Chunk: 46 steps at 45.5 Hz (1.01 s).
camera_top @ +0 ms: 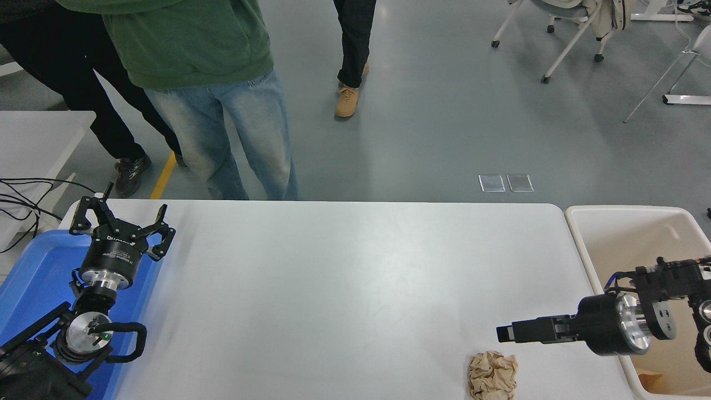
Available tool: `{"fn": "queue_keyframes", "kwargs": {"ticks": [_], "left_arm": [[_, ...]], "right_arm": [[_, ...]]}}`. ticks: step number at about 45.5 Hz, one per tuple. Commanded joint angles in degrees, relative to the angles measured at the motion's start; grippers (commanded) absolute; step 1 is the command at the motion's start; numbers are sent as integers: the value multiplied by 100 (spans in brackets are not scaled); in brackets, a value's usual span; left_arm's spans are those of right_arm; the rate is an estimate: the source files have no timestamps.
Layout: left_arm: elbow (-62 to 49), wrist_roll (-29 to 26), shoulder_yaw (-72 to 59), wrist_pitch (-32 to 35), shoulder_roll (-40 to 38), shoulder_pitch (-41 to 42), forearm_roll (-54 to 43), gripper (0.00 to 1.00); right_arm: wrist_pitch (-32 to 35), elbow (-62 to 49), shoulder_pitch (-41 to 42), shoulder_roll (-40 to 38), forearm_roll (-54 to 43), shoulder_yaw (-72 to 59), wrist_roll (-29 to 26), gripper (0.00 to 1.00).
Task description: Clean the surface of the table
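The table surface [344,289] holds crumpled paper [492,375]; my right gripper [508,333], fingers wide apart, could knock it off the near edge.

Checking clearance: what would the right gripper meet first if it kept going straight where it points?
Probably the table top: the right gripper points steeply down at it, near the crumpled paper ball. Its height is unclear.
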Motion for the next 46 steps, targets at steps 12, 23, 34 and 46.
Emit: {"fn": "queue_keyframes", "kwargs": {"ticks": [12, 23, 34, 46], "left_arm": [[-1, 0, 0, 0, 0, 0, 4, 99], [-1, 0, 0, 0, 0, 0, -5, 99], [-1, 0, 0, 0, 0, 0, -5, 99], [-1, 0, 0, 0, 0, 0, -5, 99]], "right_arm": [[-467, -259, -55, 527, -1688, -290, -1, 99], [-590, -268, -64, 536, -1944, -325, -1, 99], [-590, -241, -213, 535, -1935, -474, 34, 99], [-695, -355, -328, 834, -2023, -500, 34, 99]]}}
